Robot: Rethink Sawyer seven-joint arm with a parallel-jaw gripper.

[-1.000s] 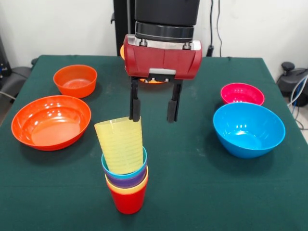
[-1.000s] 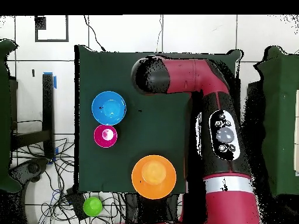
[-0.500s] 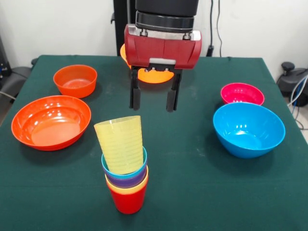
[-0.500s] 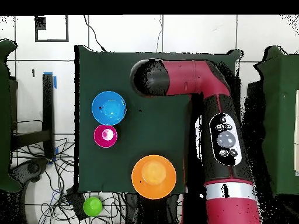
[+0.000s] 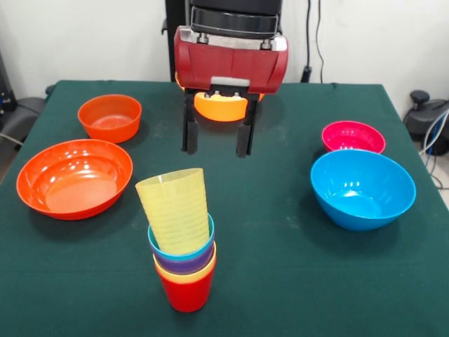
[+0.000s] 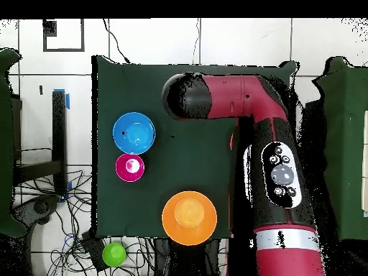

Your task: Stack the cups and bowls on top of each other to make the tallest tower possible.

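A stack of nested cups stands near the table's front: red at the base, then yellow-orange, purple and blue, with a pale yellow cup on top, tilted left. My gripper hangs open and empty above the table, behind the stack. The large yellow-orange bowl sits behind it, partly hidden; it also shows in the overhead view. The wide orange bowl and small orange bowl lie left. The blue bowl and pink bowl lie right. In the overhead view the arm hides the stack.
The green table reaches the frame's front edge. A green round object lies off the table among cables in the overhead view. The arm covers the table's right side there.
My gripper has drawn back slightly from the pale yellow cup, away from the stack. The cups and bowls have not moved.
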